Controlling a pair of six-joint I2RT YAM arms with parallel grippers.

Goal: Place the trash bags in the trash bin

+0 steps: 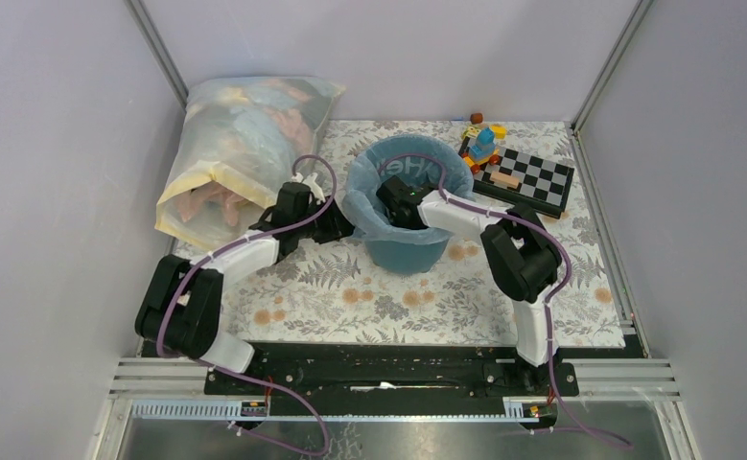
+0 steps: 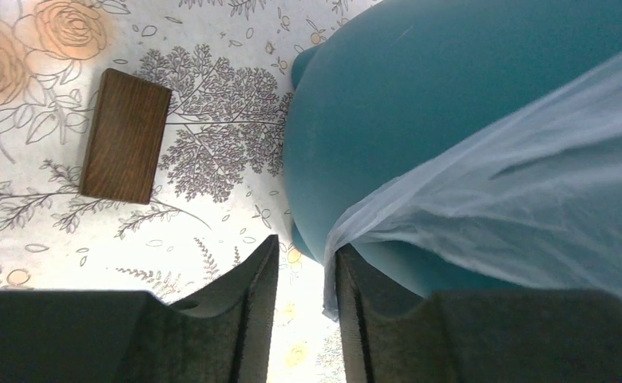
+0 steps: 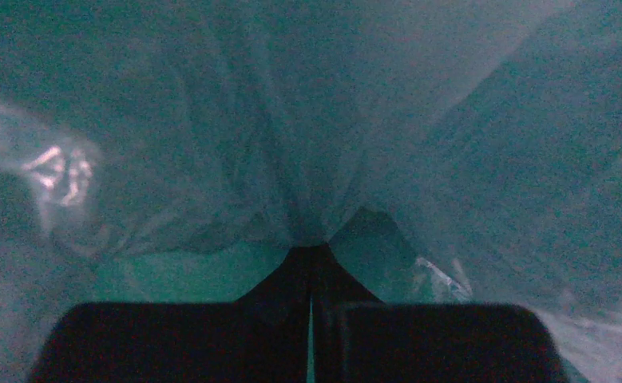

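Note:
The teal trash bin (image 1: 403, 251) stands mid-table. The pale-blue trash bag (image 1: 361, 196) lines it, its rim folded over the bin's edge, with white lettering showing inside. My left gripper (image 1: 346, 230) is low against the bin's left outer wall (image 2: 387, 96). It is open with a narrow gap (image 2: 307, 257), and the bag's hanging hem (image 2: 531, 199) touches its right finger. My right gripper (image 1: 395, 206) reaches down inside the bin. Its jaws (image 3: 311, 251) are shut on gathered folds of the bag (image 3: 251, 120).
A large clear bag stuffed with cloth (image 1: 245, 144) lies at the back left, close behind my left arm. A checkerboard (image 1: 527, 177) and small toys (image 1: 484, 142) sit at the back right. A wooden block (image 2: 125, 136) lies on the floral cloth near the bin.

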